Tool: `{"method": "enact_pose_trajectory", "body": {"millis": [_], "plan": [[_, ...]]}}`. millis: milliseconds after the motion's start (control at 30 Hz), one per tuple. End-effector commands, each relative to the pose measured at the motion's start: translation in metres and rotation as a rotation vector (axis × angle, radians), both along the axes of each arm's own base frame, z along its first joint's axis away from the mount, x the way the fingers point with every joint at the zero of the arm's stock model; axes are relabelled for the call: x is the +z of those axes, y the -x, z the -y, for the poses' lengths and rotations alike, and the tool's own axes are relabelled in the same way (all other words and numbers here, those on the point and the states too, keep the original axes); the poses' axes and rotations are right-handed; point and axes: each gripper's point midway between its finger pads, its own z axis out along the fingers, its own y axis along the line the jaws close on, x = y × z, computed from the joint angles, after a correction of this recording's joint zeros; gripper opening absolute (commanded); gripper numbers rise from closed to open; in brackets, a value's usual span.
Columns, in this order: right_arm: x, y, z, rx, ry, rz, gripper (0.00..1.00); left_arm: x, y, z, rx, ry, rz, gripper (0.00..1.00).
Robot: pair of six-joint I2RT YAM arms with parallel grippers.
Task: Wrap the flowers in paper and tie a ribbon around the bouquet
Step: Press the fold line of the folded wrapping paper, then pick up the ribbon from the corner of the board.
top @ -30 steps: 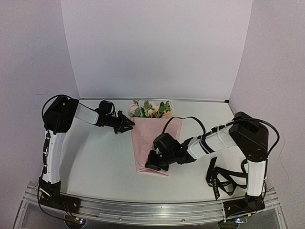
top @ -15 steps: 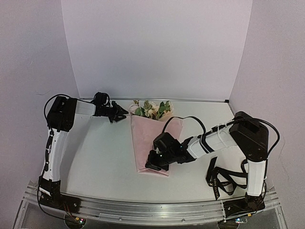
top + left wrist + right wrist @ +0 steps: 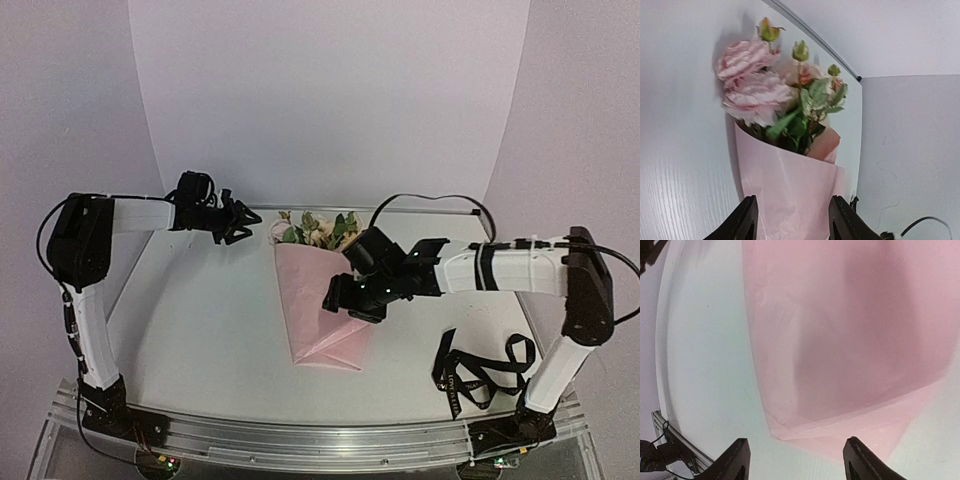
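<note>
The bouquet lies in the middle of the table: pale pink flowers (image 3: 318,228) (image 3: 757,85) with green leaves poke out the far end of a cone of pink paper (image 3: 318,318) (image 3: 790,190) (image 3: 850,330). The cone's folded tip points toward the near edge. My left gripper (image 3: 241,222) (image 3: 792,222) is open in the air left of the blooms and touches nothing. Above the cone's right side my right gripper (image 3: 348,299) (image 3: 800,460) hovers open and empty. The black ribbon (image 3: 478,375) lies in loops at the near right, apart from both grippers.
A white backdrop closes the back and sides of the table (image 3: 200,330). The metal base rail (image 3: 300,435) runs along the near edge. The right arm's black cable (image 3: 430,200) arcs above the far right of the table.
My right gripper has opened, let go of the paper's lower part and lifted toward the back. The left gripper has pulled back and left from the cone's rim and opened wider.
</note>
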Motion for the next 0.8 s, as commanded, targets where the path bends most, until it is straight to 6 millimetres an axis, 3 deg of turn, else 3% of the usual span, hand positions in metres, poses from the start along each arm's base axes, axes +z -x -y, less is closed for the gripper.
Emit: {"method": "enact_pose_trajectory", "body": {"millis": [0,133,233,367,600,767], "plan": [[0.022,-0.004,0.081,-0.144,0.223,0.124,0.67,0.031,0.056,0.029,-0.095,-0.047,0.1,0.51],[0.007,0.015,0.135,-0.241,0.3,0.102,0.65,0.022,0.104,0.055,-0.196,-0.05,0.088,0.51],[-0.016,0.037,0.182,-0.321,0.398,0.064,0.64,0.025,0.134,0.07,-0.256,-0.046,0.1,0.51],[-0.041,0.062,0.225,-0.424,0.462,0.016,0.62,0.025,0.159,0.076,-0.298,-0.049,0.099,0.51],[-0.064,0.083,0.27,-0.544,0.504,0.006,0.61,0.022,0.18,0.073,-0.326,-0.065,0.099,0.51],[-0.07,0.076,0.268,-0.52,0.521,-0.004,0.59,0.02,0.183,0.073,-0.33,-0.057,0.088,0.51]]}}
